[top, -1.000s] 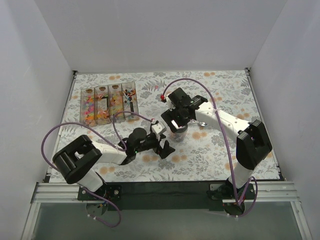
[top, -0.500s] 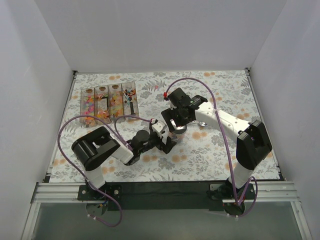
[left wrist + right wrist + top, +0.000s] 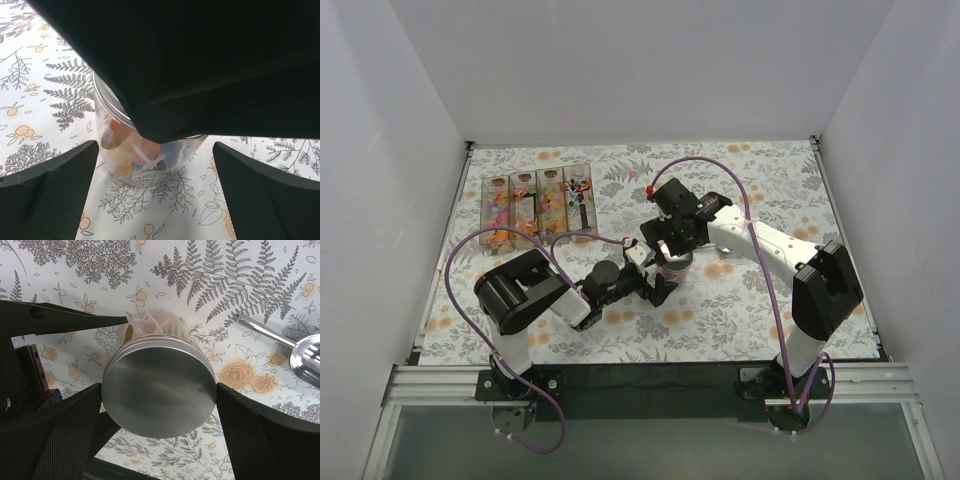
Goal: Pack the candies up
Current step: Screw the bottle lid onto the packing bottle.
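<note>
Left pincer (image 3: 156, 167) moved in, open wide astride jar (image 3: 145, 150); right pincer (image 3: 160, 410) open around lid (image 3: 159, 390).

Candies (image 3: 125, 145) (in the jar (image 3: 145, 172)) blur together, partly hidden.

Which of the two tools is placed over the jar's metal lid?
The right tool: it sits above the lid, fingers flanking its rim. The left tool is lower, open around the jar.
</note>
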Robot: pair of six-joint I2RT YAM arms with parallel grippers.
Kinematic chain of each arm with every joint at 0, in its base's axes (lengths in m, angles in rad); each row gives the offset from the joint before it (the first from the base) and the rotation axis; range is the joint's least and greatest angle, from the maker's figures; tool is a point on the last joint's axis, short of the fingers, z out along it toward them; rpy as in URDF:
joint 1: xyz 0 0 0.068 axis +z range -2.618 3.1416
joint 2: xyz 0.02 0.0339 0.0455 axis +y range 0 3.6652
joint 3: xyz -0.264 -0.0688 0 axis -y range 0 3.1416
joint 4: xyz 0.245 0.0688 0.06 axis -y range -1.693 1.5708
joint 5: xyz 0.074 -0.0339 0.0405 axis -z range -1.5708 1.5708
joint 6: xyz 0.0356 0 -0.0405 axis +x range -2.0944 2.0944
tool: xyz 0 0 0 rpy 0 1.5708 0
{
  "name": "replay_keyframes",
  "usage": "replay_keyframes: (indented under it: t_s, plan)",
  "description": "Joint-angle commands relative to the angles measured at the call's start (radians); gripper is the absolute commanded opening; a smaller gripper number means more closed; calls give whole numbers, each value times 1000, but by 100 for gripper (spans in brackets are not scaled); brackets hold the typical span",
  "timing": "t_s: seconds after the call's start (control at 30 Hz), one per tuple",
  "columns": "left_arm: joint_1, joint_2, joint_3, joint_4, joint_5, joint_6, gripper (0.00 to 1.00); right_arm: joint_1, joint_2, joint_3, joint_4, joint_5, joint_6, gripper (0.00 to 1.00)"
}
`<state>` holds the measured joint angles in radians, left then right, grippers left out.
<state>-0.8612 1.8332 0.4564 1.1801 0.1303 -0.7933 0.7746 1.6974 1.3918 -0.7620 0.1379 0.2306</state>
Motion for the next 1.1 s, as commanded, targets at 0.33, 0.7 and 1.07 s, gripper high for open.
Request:
replay_keyframes:
  t_s: [0.33, 0.7, 1.07]
  plan:
    - [-4, 23, -1, 47, 71, -4, 98, 22, -18, 62, -22, -34, 29, 98]
    - [-4, 17, -5, 39, 78, 11, 98, 15, -42, 105, -26, -6, 16, 98]
    - [-4, 3, 13, -7, 104, 52, 98, -107, -96, 95, -19, -130, -54, 85]
